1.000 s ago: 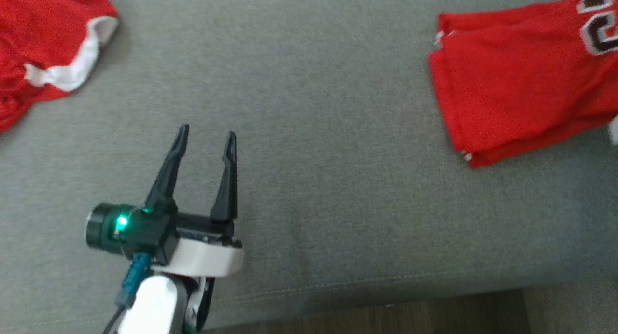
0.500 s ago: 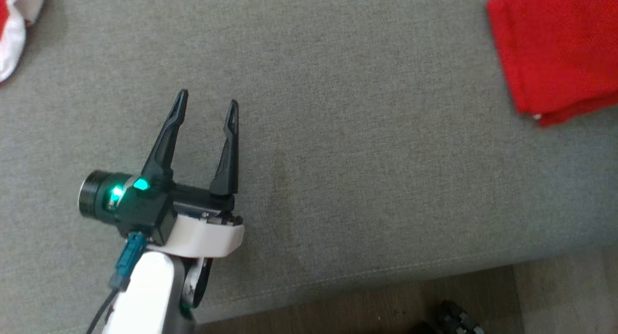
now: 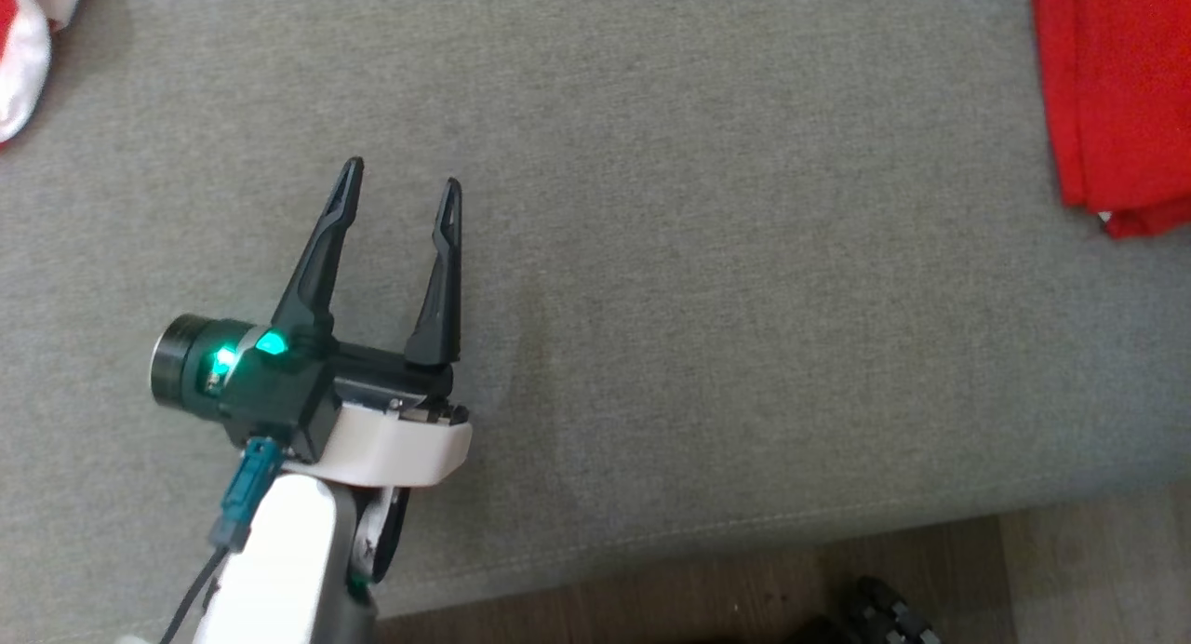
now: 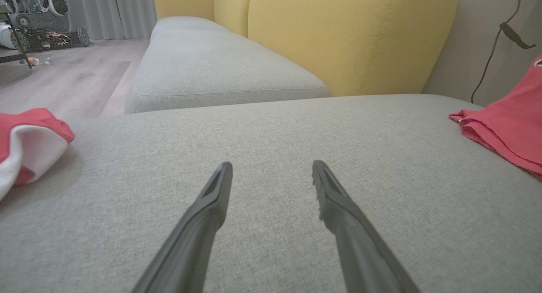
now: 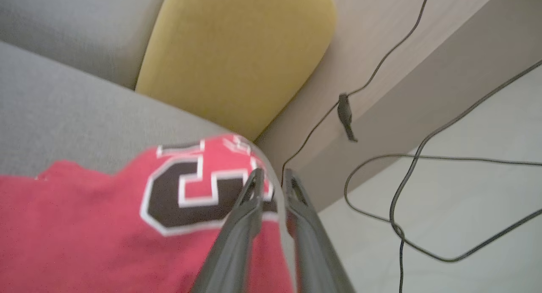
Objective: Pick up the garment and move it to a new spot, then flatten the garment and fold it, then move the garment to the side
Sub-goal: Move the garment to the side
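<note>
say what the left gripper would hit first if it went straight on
Probably the bare grey seat cushion ahead of the left gripper; the yellow backrest lies beyond, though depth is unclear.

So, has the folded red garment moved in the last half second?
Yes, to the robot's right. In the head view the sofa edge and the white-trimmed garment hardly shifted, while the folded red garment went further right.

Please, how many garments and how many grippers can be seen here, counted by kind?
Garments: 2 (folded jersey, red-and-white garment)
Grippers: 2 (left gripper, right gripper)
Total: 4
</note>
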